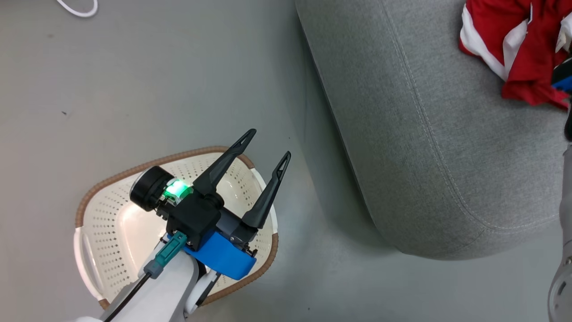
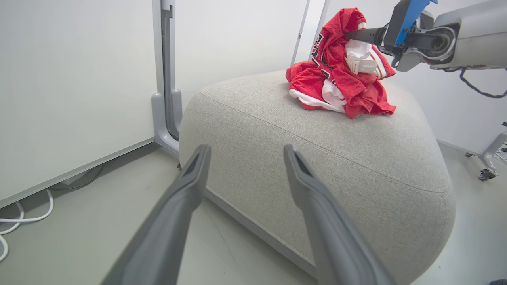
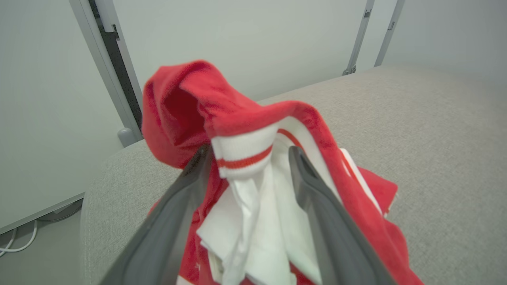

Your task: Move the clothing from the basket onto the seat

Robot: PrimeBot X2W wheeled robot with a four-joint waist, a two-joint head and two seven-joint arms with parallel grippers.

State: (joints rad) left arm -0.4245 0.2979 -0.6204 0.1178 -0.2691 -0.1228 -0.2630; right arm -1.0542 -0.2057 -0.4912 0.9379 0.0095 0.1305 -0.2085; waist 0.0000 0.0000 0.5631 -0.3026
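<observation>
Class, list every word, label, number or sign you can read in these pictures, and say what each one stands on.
Black-and-white lettering on the red clothing: creased and folded over, cannot be read.
White tag among the clothing: any print is too small to read.
Basket and seat: no text seen.
Nothing here can be quoted as it reads.

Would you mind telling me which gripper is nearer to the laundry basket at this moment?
Left. The left gripper hangs open directly above the basket, while the right gripper is away at the seat, poking into the red clothing.
</observation>
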